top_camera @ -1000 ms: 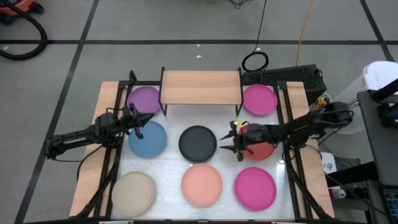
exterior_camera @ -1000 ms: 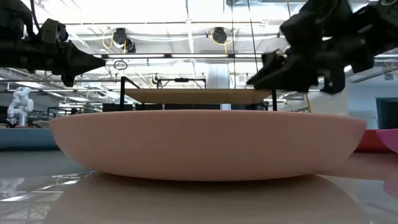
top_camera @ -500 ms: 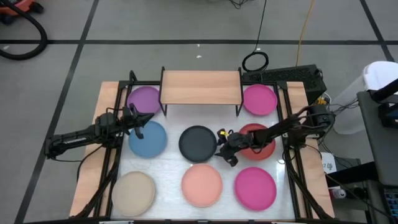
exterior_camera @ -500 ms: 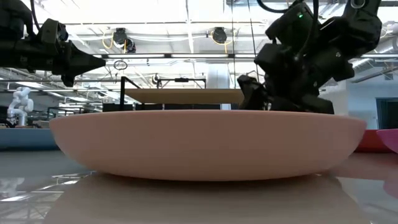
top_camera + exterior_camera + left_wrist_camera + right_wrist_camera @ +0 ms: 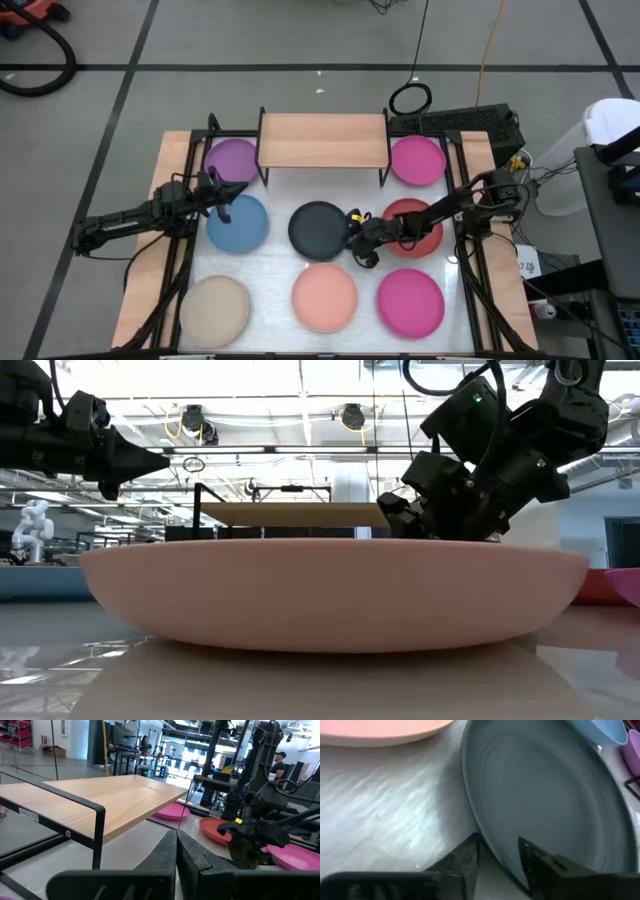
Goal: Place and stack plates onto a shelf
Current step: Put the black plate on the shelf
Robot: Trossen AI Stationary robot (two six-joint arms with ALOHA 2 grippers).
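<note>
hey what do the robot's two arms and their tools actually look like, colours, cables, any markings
Both arms are slim, jointed and black. The left tool tapers into two dark wedge-shaped fingers. The right tool has the same dark fingers, plus a small yellow marking near its wrist. Dark cables loop over the right arm in the low view, where a small green light glows on it.

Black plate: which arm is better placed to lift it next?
Right. The right claw is open at the black plate, its fingers straddling the rim. The left claw is shut, above the blue plate.
</note>
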